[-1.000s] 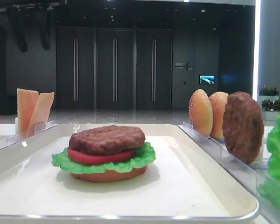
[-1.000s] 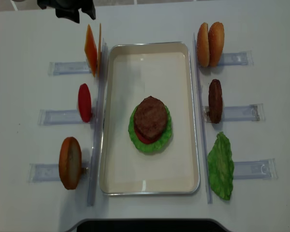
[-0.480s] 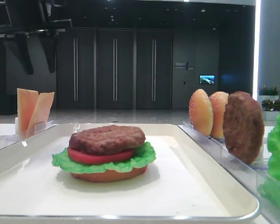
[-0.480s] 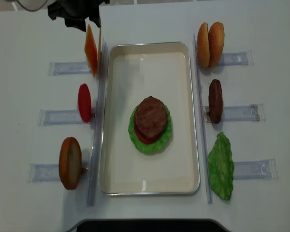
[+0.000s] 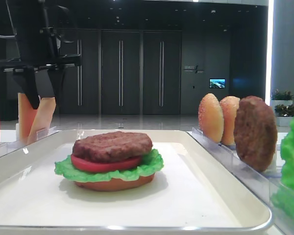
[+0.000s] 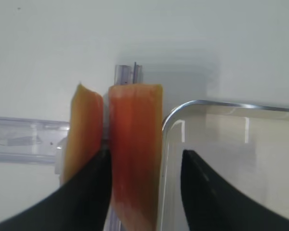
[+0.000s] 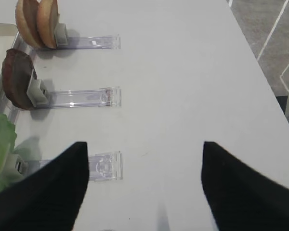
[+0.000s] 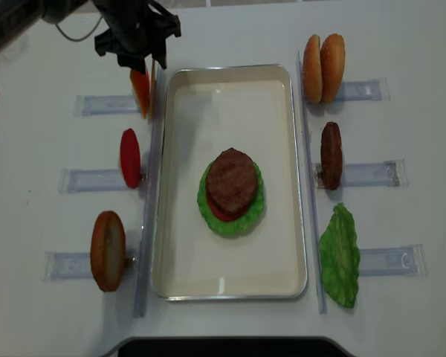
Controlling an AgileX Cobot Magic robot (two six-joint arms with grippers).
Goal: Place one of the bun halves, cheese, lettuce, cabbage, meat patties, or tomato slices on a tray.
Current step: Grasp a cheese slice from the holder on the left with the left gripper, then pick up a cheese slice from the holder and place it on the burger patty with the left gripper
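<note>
Orange cheese (image 6: 135, 149) on edge, upright, btwn open left pincer (image 6: 143, 192) tips.

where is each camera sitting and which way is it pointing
Exterior high: low at the tray's near end, looking level along it past the burger; the left gripper hangs over the cheese.
Overhead realsense: straight down on the table; the left gripper shows top left over the cheese.
Left wrist: down between open dark fingers straddling one cheese slice.
Right wrist: down on bare table, open fingers, patty at left.
Both exterior views share tray, burger, buns, patty.
</note>
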